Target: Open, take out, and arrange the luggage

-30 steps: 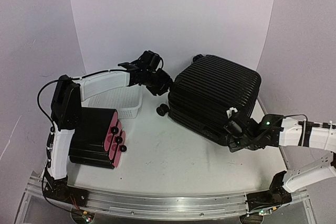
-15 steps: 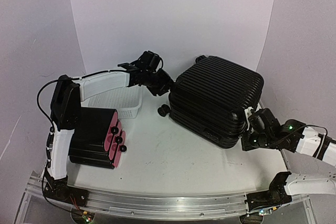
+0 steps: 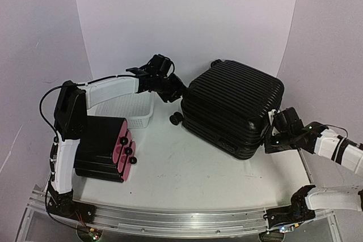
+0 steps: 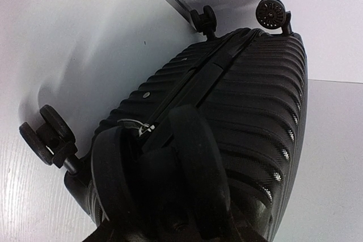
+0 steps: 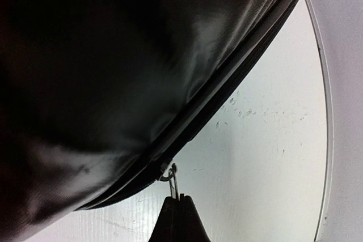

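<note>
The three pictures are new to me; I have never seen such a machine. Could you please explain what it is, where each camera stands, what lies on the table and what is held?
These are two robot arms bolted at the table's near edge, each ending in a two-finger gripper. The wide picture comes from a fixed camera above and behind them. The other two come from cameras on the wrists. On the table lie a big ribbed black suitcase, a smaller black case with a pink side, and a white basket. The right gripper pinches the suitcase's zipper pull. The left gripper rests against the suitcase's left corner. I cannot tell whether it grips anything.
</note>
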`<state>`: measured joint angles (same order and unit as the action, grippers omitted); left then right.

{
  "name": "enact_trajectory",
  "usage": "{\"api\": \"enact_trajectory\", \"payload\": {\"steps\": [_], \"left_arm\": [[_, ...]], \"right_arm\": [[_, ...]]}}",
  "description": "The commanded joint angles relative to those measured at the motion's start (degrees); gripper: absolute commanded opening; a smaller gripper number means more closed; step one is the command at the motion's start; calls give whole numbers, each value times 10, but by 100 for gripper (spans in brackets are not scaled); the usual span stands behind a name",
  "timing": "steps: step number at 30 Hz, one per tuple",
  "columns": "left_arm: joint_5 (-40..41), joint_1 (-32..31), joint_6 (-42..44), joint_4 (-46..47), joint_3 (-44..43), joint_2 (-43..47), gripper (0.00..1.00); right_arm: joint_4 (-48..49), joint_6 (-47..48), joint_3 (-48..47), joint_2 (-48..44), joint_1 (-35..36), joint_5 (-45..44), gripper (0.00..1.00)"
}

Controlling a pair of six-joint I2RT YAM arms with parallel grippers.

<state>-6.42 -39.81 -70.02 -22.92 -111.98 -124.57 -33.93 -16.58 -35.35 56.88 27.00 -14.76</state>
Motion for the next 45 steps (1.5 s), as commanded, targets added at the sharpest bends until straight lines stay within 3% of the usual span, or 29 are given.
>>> {"api": "enact_trajectory", "payload": {"steps": [1, 11, 17, 20, 24, 29, 33, 39, 45], "left_arm": [[103, 40, 85, -36, 11, 8, 20], [88, 40, 177, -37, 1, 5, 20], [74, 40, 257, -39, -2, 11, 23], [22, 40, 331, -40, -15, 16, 36], [-24, 40, 444, -41, 14, 76, 61], [-63, 26, 565, -41, 84, 188, 78], [-5, -66, 668, -42, 120, 244, 83], [86, -199, 814, -14, 89, 207, 84], [85, -239, 931, -16, 11, 132, 90]], "right_arm": [[47, 111, -19, 14, -53, 11, 0], [199, 247, -42, 133, -235, 246, 0], [234, 331, -94, 204, -254, 376, 0], [208, 358, -117, 218, -253, 453, 0], [196, 349, -95, 182, -253, 501, 0], [211, 300, -61, 142, -226, 521, 0], [227, 279, -46, 121, -172, 489, 0], [310, 225, 5, 81, -141, 441, 0], [323, 211, 17, 69, -123, 425, 0]]}}
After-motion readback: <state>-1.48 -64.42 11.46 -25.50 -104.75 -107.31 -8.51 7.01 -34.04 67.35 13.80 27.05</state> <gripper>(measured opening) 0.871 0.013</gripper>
